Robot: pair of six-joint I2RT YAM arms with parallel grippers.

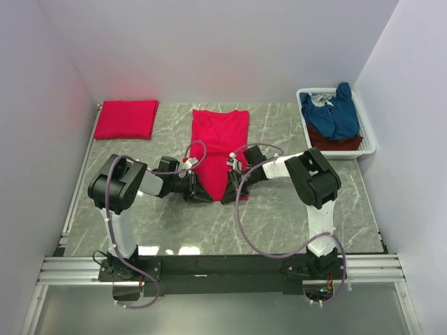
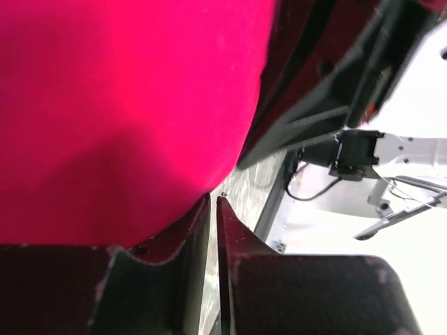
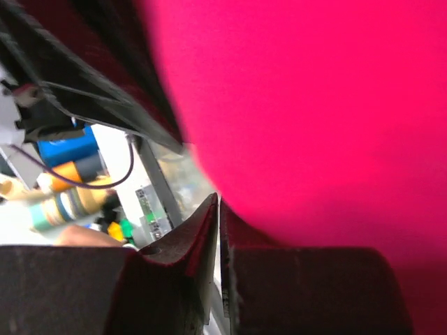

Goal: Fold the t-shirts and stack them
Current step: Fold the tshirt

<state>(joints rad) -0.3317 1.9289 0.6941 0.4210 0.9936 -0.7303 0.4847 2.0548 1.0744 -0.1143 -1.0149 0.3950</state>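
Observation:
A bright red t-shirt (image 1: pixel 220 136) lies as a long strip down the middle of the marble table, neck end toward the back. Its near end is bunched between my two grippers. Both my grippers are shut on nothing, their tips close together at the near end. In the left wrist view the red cloth (image 2: pixel 126 105) bulges right over the fingers, and the left gripper (image 2: pixel 214 197) is drawn to a hairline slit. The right wrist view is alike: cloth (image 3: pixel 314 105) against the right gripper (image 3: pixel 218 198), jaws nearly touching.
A folded red t-shirt (image 1: pixel 126 118) lies at the back left corner. A white basket (image 1: pixel 368 129) at the back right holds a navy blue t-shirt (image 1: pixel 334 115) on top of a darker red one (image 1: pixel 335 143). White walls enclose the table on three sides.

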